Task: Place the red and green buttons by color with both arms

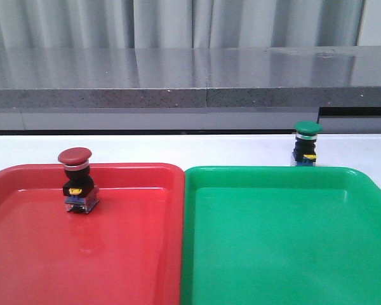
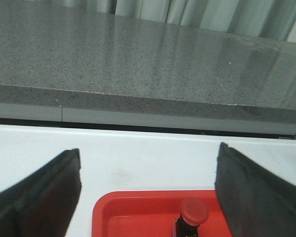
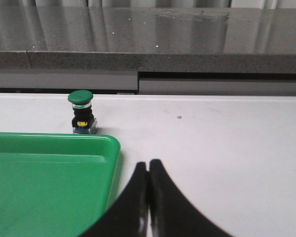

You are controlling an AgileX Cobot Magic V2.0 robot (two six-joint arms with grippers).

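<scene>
Currently the red button [image 1: 78,181] stands upright inside the red tray [image 1: 133,254], near its far-left part, base on the tray floor, clear of the rim. Green button [image 1: 306,145] stands upright on the white worktop [image 1: 178,149], just beyond the far rim of the green tray [image 1: 286,254], toward that tray's right end; not in the tray. Trays sit side by side, red left, green right, edges touching or nearly so.

Left gripper [image 2: 148,197]: jaws spread wide, nothing between them, held high and pointing forward, with the red button in view below. Right gripper [image 3: 148,197]: jaws pressed together, holding nothing, pointing forward, short of the green tray's far-right corner; green button is further away and to its left.

Around: grey speckled ledge [image 1: 190,79] runs along the far side of the worktop, pale curtain [image 1: 178,22] behind it. Nothing stands beside the green button except the tray rim in front of it. Small dark speck [image 3: 179,117] on the worktop right of the green button.
</scene>
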